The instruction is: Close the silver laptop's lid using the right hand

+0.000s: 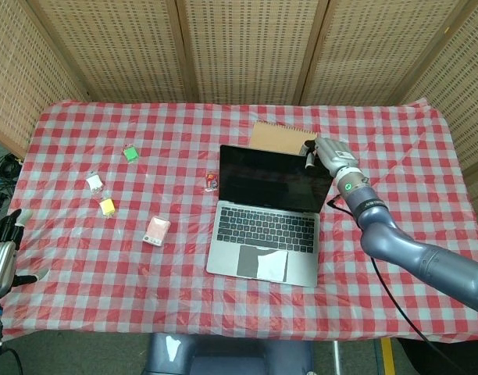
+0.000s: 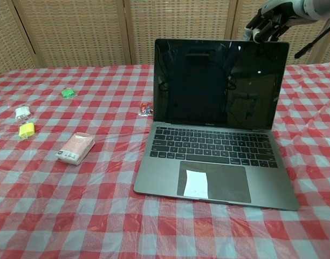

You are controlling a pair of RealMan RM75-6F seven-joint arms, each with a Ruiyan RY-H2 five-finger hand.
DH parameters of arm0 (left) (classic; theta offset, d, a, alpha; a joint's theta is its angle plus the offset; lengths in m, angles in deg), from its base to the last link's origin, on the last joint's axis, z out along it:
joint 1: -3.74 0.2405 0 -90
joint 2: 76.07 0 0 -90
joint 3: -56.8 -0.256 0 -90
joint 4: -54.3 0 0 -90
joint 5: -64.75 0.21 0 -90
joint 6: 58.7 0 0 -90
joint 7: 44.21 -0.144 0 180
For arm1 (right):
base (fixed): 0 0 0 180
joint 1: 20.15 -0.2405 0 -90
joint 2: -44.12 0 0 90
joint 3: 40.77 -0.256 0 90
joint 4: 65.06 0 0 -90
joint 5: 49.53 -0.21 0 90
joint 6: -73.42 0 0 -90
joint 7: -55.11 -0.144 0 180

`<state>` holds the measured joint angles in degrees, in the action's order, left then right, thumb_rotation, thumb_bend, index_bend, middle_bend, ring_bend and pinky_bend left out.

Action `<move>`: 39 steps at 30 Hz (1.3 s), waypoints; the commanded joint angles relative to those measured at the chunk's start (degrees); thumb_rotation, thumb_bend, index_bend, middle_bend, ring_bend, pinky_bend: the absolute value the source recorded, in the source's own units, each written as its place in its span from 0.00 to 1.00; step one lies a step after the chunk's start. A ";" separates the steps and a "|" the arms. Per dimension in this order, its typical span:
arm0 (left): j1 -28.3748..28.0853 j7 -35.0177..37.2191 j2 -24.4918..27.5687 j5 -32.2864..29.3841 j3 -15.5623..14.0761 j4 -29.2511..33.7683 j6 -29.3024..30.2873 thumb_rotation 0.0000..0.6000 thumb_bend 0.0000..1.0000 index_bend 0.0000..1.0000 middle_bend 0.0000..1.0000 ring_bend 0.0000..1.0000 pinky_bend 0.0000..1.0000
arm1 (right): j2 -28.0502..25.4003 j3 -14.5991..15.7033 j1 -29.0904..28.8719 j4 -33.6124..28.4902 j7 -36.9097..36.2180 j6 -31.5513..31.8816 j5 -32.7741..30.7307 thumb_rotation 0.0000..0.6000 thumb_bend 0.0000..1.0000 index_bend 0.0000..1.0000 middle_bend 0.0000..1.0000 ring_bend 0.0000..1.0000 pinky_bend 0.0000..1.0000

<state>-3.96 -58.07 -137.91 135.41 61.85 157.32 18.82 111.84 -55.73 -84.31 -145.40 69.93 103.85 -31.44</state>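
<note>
The silver laptop (image 1: 266, 219) (image 2: 216, 127) stands open at the table's middle, its dark screen facing me and a white reflection on its trackpad. My right hand (image 1: 323, 153) (image 2: 268, 22) sits behind the lid's top right corner, its fingertips touching the upper edge. The lid leans a little back. It holds nothing. My left hand (image 1: 0, 254) hangs at the table's near left edge, far from the laptop, with its fingers apart and nothing in it.
A brown notebook (image 1: 280, 137) lies just behind the laptop. A small red item (image 1: 212, 181) lies left of the screen. A pink pack (image 1: 157, 230), a yellow block (image 1: 107, 206), a white plug (image 1: 94, 183) and a green piece (image 1: 130, 153) are scattered on the left.
</note>
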 commanded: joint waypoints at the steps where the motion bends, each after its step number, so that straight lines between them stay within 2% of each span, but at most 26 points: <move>1: -0.24 -0.14 0.01 -0.19 -0.06 0.10 -0.35 1.00 0.00 0.00 0.00 0.00 0.00 | -3.66 -1.00 0.35 -4.06 -3.17 -3.57 -0.33 1.00 1.00 0.46 0.53 0.46 0.45; 11: -0.67 -1.00 0.01 -0.75 -0.25 0.76 -0.72 1.00 0.00 0.00 0.00 0.00 0.00 | -10.17 0.69 -1.11 -9.41 -7.91 -10.29 0.24 1.00 1.00 0.47 0.53 0.47 0.46; 15: -0.82 -1.56 -0.10 -0.60 -0.49 1.13 -0.69 1.00 0.00 0.00 0.00 0.00 0.00 | -12.08 2.52 -2.47 -11.30 -9.21 -12.20 1.57 1.00 1.00 0.47 0.53 0.47 0.46; 21: -1.05 -1.97 -0.22 -0.98 -0.59 1.24 -0.80 1.00 0.00 0.00 0.00 0.00 0.00 | -13.74 5.52 -3.43 -15.57 -9.38 -13.24 6.88 1.00 1.00 0.47 0.53 0.47 0.45; 30: -1.32 -2.45 -0.52 -1.27 -0.84 1.20 -0.96 1.00 0.00 0.00 0.00 0.00 0.00 | -14.24 8.49 -2.40 -23.36 -7.94 -10.76 17.10 1.00 1.00 0.48 0.53 0.46 0.37; 39: -1.55 -2.88 -0.79 -1.37 -1.12 1.06 -1.16 1.00 0.00 0.00 0.00 0.00 0.00 | -11.11 12.49 -0.80 -24.97 -2.32 -4.51 27.72 1.00 1.00 0.48 0.53 0.38 0.24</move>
<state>-5.51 -60.96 -138.70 134.03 60.73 158.38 17.66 99.62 -44.34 -85.72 -170.17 66.07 97.64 -5.57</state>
